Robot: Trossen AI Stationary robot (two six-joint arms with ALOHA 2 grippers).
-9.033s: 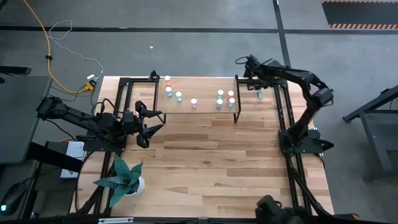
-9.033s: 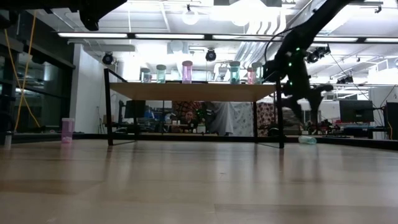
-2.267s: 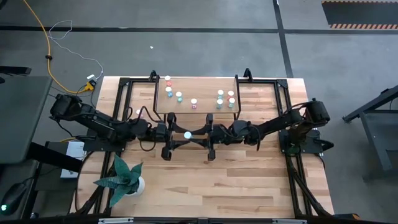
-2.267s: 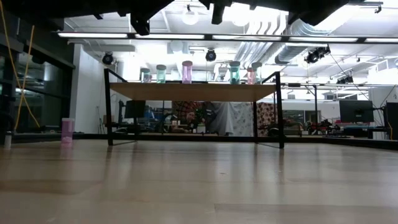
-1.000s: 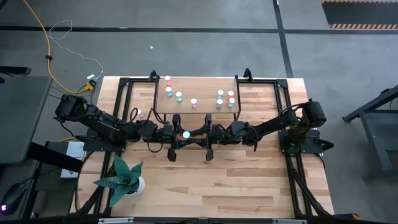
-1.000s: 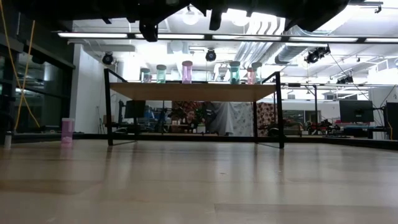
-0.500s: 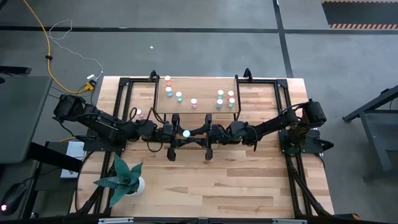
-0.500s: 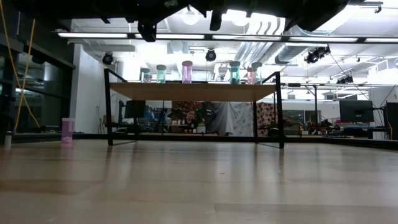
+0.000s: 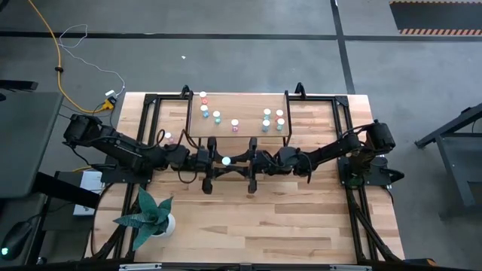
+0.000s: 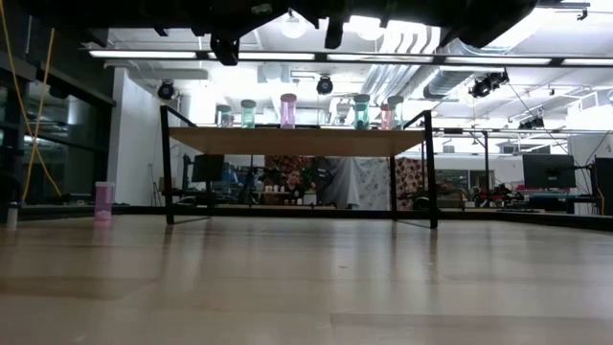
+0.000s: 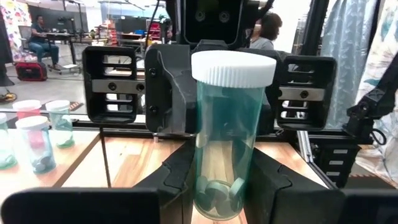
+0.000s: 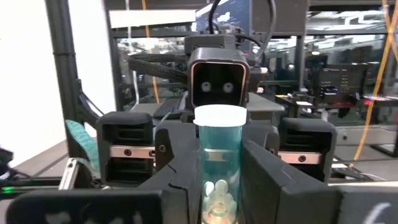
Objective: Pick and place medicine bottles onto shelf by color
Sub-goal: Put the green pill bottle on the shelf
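We see the shelf point(image 9: 235, 117) standing at the far side of the table point(image 9: 301, 218), carrying eight bottles: three point(image 9: 204, 110) clustered toward its left end, one pink one point(image 9: 235, 124) near the middle, and four point(image 9: 273, 120) toward its right end. Off the shelf's left end, a lone pink bottle point(image 10: 103, 202) stands on the table, and a potted plant point(image 9: 151, 214) sits well away at the near left corner. Nothing lies between the shelf's front edge and the two arms.

Just in front of the shelf, above the table, the left gripper point(image 9: 218, 162) and the right gripper point(image 9: 239, 162) meet head-on, with a teal bottle point(image 9: 225, 161) upright between them. In the left wrist view the teal bottle point(image 11: 229, 134) stands with its white cap up, pills at its bottom, and the left fingers point(image 11: 180, 174) pressed against both sides; the right gripper faces it from directly behind. The right wrist view shows the same bottle point(image 12: 218, 168) squeezed between the right fingers point(image 12: 267, 171). So both grippers clasp the one bottle.

The low view shows neither that bottle nor the fingertips, only dark arm parts overhead, yet it shows the shelf's black legs point(image 10: 169, 165) and the bottles on top from the side. The left wrist view also catches people seated in the room beyond.
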